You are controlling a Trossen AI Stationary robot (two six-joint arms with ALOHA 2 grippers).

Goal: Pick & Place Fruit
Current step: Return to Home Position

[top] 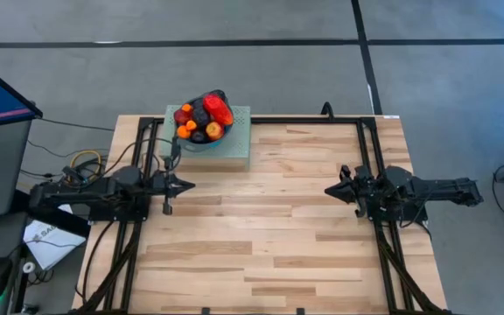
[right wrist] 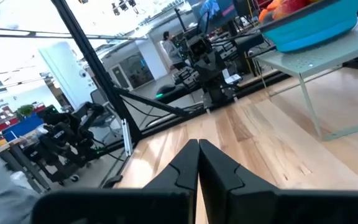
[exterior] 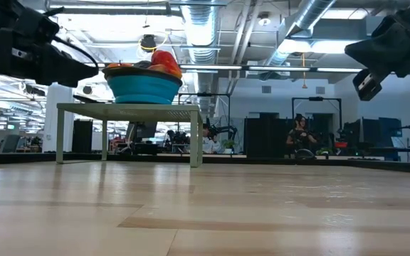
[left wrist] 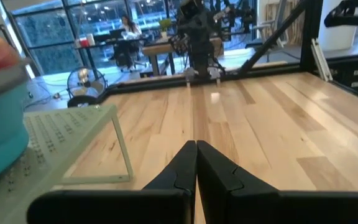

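Fruit [top: 203, 119] lies heaped in the blue bowl [exterior: 142, 89] on the green shelf [top: 237, 149]; the job seemingly done, my left gripper [top: 185, 185] and right gripper [top: 331, 189] hover well clear over the table [top: 269, 232], both pressed together, empty.

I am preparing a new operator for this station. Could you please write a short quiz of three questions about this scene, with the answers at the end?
1. True or false: the left claw and the right claw are both open.
2. The blue bowl stands on: A) the wooden table top; B) the pale green shelf; C) the floor.
3. Fill in: the long red piece lies on ____ of the other fruit in the bowl.

Key: 1. False, both are shut and empty. 2. B. 3. top.
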